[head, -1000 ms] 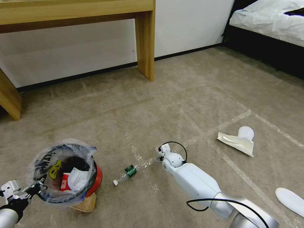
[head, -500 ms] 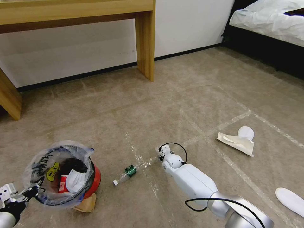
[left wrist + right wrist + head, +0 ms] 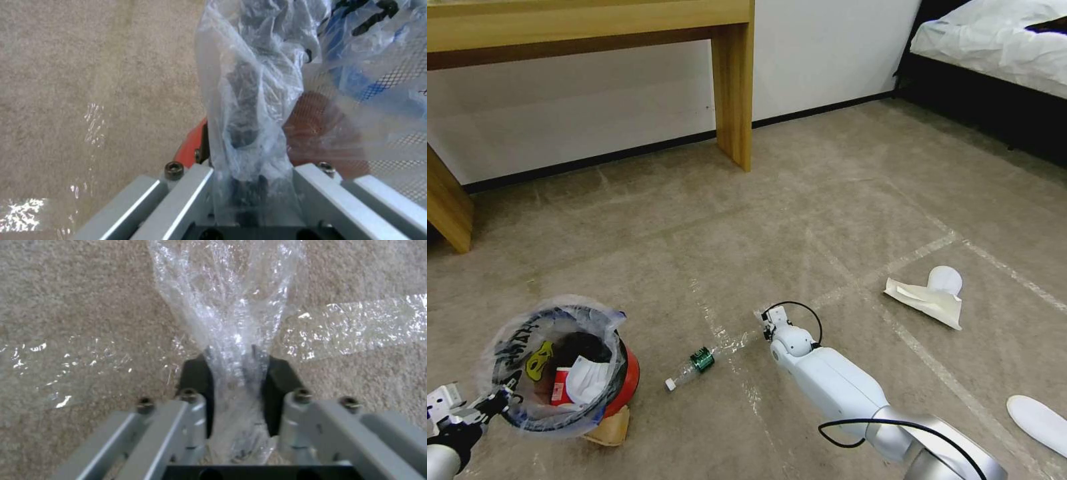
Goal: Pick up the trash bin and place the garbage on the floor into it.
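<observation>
Floor, beige-grey carpet crossed by shiny tape lines, with a wooden table along the white wall and a bed at the far right corner. Right arm extended low over the floor; right gripper at a tape crossing, its fingers pinched on a crumpled clear plastic wrap that lies on the carpet. Trash bin, red with a printed clear bag liner, well to the left of the right gripper, with red and white litter inside; left gripper clamped on the bin's near rim, liner bunched between its jaws in the left wrist view. Tan paper bag beneath the bin's edge. White paper piece and white slipper to the right of the right gripper. Small clear bottle with green label between bin and right gripper.
</observation>
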Robot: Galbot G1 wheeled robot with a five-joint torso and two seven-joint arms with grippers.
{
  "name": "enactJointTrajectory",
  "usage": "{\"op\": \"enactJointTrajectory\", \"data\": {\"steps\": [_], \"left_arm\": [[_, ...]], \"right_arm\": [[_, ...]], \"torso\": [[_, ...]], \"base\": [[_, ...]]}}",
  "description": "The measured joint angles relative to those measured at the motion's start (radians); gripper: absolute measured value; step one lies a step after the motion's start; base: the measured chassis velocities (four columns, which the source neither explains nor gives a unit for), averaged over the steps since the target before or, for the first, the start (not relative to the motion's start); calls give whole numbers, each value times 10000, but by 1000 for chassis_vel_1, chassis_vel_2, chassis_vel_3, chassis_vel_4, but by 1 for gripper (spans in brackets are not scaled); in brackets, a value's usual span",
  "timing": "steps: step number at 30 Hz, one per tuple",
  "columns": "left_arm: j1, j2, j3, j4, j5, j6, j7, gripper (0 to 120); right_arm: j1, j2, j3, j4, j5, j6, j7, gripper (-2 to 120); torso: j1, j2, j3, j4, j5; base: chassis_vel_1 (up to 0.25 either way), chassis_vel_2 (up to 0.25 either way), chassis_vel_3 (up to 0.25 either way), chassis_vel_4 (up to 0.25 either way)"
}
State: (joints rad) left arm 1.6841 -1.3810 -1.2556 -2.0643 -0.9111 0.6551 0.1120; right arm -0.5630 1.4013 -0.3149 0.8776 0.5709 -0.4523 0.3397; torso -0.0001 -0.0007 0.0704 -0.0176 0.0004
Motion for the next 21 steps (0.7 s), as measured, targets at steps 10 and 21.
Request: {"op": "enactJointTrajectory", "data": {"steps": [10,21], "left_arm": [[6,-8,66,-11,58,-2,-6,1],[-216,365,283,-351,-108,170,-310,1]], "right_arm": [[-273,-361,208,922,281,-22,152,0],[-399,-1424,950,4753,2201,517,450,0]], "torso": [[0,0,0,1,0],[1,0,1,-1,-1]], "base": [[0,0,0,0],[0,0,0,0]]}}
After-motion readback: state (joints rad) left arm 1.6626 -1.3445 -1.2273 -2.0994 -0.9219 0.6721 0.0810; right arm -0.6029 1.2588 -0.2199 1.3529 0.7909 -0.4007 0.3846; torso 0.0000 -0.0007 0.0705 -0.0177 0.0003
